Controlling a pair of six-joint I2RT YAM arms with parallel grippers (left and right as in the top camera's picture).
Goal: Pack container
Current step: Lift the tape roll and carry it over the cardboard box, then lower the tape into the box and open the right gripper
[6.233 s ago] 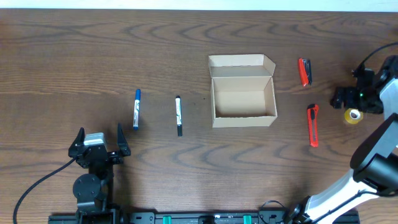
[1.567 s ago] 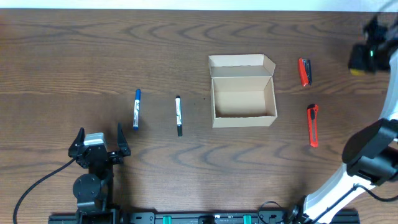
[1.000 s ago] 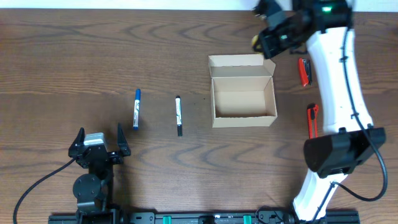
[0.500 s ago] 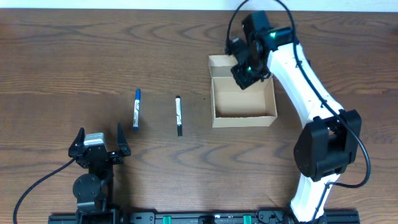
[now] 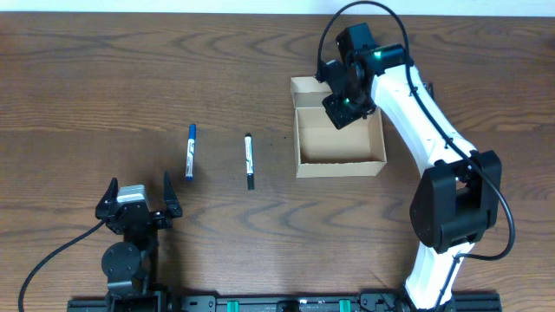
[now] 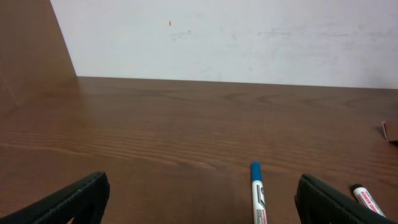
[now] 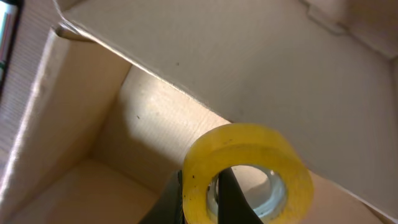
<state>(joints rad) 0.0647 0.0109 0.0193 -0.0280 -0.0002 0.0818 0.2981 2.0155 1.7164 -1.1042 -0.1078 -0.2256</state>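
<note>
The container (image 5: 340,165) is an open tan cardboard box at mid-table, its lid flap folded back at the far side. My right gripper (image 5: 341,107) hangs over the box's far half, shut on a yellow tape roll (image 7: 249,165). One finger is inside the roll's hole and one outside, pinching its wall (image 7: 202,193). The wrist view looks down onto the box's inner walls (image 7: 155,124) just beneath the roll. My left gripper (image 5: 139,199) rests near the front left edge, open (image 6: 199,202) and holding nothing.
A blue-capped marker (image 5: 190,152) and a black-capped marker (image 5: 249,160) lie side by side left of the box. Both also show ahead of the left gripper, the blue-capped marker (image 6: 257,199) and the black-capped marker (image 6: 367,199). The right arm (image 5: 434,113) reaches across the table's right side.
The right arm swung from the far right edge across to the box, carrying the tape roll, and now holds nearly still over it. The left arm has not moved.
</note>
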